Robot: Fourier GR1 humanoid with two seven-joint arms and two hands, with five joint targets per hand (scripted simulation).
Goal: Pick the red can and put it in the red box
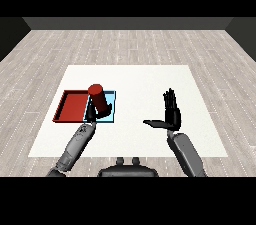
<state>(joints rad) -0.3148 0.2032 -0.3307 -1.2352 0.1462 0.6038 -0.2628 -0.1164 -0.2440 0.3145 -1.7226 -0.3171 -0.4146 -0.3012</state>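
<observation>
The left robot hand [93,113] is seen left of centre in the frame, at the end of a grey forearm rising from the lower left corner. Its black fingers are curled round the lower part of the red can [98,98], which is held tilted, its top leaning toward the upper left. The right robot hand [171,114] is raised right of centre, holding nothing, with the fingers straight and pointing toward the top of the frame and the thumb stretched out to the left.

A white bench [140,79] fills the middle of the frame, and a floor of pale grey planks [130,44] is seen around it, bounded by a dark wall at the top. A red tray [70,106] and a light blue tray [111,104] lie side by side on the bench's left part.

The red can is seen over the border between the two trays, mostly in front of the light blue tray, directly above the left robot hand and well apart from the right one.
</observation>
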